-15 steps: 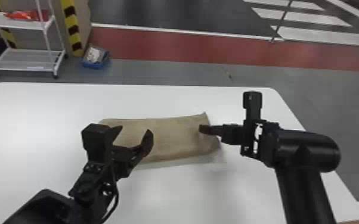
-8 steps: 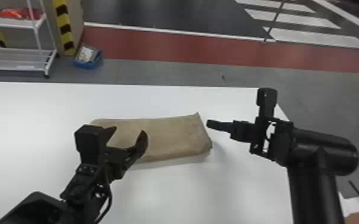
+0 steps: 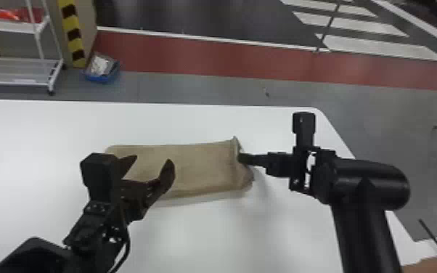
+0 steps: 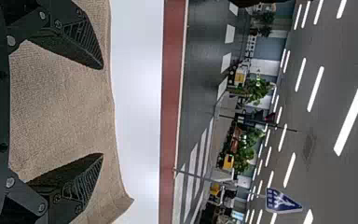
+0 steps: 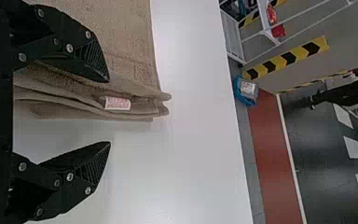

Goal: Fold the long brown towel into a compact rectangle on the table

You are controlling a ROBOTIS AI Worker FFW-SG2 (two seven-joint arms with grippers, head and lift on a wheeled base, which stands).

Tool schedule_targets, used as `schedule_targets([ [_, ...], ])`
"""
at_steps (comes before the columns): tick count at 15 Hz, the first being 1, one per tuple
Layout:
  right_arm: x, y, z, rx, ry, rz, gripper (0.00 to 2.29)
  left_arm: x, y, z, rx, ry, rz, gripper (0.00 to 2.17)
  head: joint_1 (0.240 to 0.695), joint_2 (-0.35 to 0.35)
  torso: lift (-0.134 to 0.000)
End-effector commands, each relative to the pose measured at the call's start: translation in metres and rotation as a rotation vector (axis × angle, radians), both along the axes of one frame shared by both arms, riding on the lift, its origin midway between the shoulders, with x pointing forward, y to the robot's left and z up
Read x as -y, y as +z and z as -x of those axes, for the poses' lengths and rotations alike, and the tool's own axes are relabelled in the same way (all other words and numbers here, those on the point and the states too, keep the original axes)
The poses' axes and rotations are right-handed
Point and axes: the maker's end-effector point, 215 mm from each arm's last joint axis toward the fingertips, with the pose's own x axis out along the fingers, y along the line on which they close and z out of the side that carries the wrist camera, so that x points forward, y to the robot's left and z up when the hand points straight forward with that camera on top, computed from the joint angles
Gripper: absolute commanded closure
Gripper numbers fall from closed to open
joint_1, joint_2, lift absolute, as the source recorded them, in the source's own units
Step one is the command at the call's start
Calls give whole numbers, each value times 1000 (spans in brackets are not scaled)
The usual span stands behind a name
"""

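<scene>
The towel [image 3: 199, 167] lies folded into a flat strip on the table [image 3: 228, 236]. Left gripper [image 4: 103, 111]: fingers wide apart above the towel, empty. Right gripper [image 5: 109, 112]: fingers partly open at the towel's layered end, nothing clamped. Caution: a shallow or misaligned grip could miss lower layers, causing the stack to slip or unfold.

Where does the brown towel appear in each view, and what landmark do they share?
Head view: the brown towel lies on the white table, partly behind the left end effector.
Left wrist view: towel cloth spreads behind that end effector's parted fingers.
Right wrist view: folded layers with a label, partly behind one finger of the right end effector.
Shared landmark: the red floor strip beyond the table.
</scene>
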Motion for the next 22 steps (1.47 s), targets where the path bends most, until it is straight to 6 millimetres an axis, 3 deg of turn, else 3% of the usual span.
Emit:
schedule_targets([
  [1, -5, 8, 2, 28, -2, -33, 488, -3, -1, 0, -1, 5, -1, 265, 695, -214, -124],
  [7, 5, 29, -5, 69, -38, -85, 488, -2, -3, 0, -4, -1, -1, 265, 695, -210, -124],
  [12, -11, 1, -16, 52, -9, -54, 488, -4, -8, 0, -1, -3, -16, 265, 695, -211, -124],
  [20, -16, -13, -13, 19, 8, -51, 491, -5, -6, -2, 3, -4, -12, 265, 695, -192, -124],
  [22, -21, -16, -11, 8, 25, -46, 593, -5, -6, -2, 3, -4, -12, 265, 695, -191, -124],
])
